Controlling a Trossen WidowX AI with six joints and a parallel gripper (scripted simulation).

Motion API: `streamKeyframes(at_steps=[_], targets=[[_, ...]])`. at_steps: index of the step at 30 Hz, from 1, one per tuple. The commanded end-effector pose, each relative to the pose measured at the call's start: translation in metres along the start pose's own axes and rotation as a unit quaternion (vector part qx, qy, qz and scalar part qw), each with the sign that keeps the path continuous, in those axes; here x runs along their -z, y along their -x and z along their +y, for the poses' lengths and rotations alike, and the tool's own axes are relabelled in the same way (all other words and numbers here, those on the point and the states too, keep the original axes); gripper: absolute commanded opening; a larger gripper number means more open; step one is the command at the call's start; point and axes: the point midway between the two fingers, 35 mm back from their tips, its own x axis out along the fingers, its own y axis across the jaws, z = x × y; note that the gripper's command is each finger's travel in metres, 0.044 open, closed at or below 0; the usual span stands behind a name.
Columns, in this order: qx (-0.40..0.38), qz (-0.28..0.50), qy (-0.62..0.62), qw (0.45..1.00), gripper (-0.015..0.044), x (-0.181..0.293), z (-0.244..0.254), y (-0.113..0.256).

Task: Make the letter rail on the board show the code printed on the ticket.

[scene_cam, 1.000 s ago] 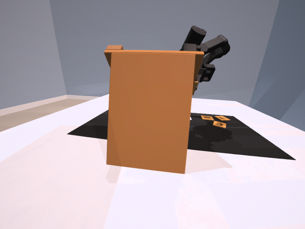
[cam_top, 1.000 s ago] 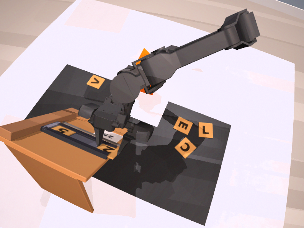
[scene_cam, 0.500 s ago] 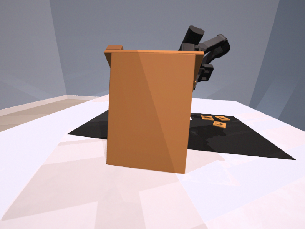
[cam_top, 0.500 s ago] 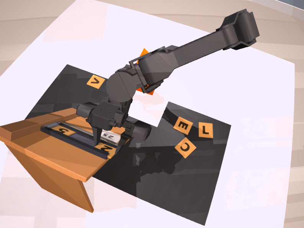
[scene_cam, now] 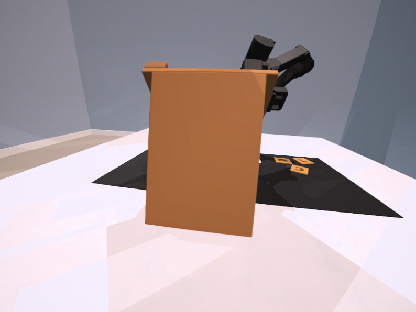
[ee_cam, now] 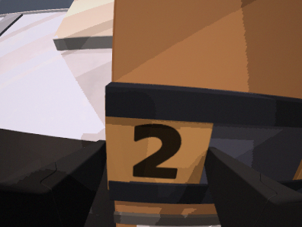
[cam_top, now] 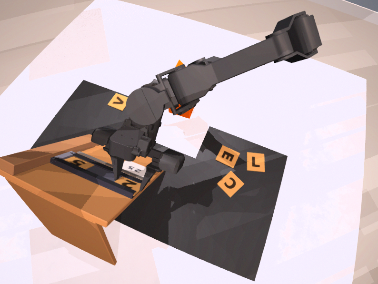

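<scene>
The ticket (cam_top: 127, 166), behind the rail, reads 25. The rail (cam_top: 97, 179) (ee_cam: 191, 103) lies on the sloping board of the wooden stand. The 5 tile (cam_top: 87, 165) (ee_cam: 300, 172) sits inside it near the far-left end in the top view. My gripper (cam_top: 129, 185) (ee_cam: 156, 151) is shut on the 2 tile (cam_top: 124, 180) (ee_cam: 118, 152), one finger at each side edge. The 2 tile lies between the rail's bars at the open end, upright in the wrist view. A stretch of bare rail separates the two tiles. In the exterior view the stand hides the fingers and rail.
The V tile (cam_top: 115, 102) lies on the dark mat (cam_top: 213, 253) behind the stand. The E tile (cam_top: 220, 156) (scene_cam: 283, 163), L tile (cam_top: 251, 166) (scene_cam: 307, 162) and C tile (cam_top: 230, 192) (scene_cam: 295, 171) lie on the mat's right part. An orange block (cam_top: 183, 113) stands partly hidden behind the arm.
</scene>
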Motion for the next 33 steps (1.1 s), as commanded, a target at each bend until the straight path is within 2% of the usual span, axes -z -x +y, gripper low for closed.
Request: streamKeyframes(at_steps=[1,33], targets=[[-0.001,0.000,0.003,1.000,0.0000,0.000,-0.003,0.000],[-0.001,0.000,0.003,1.000,0.0000,-0.001,-0.022,0.000]])
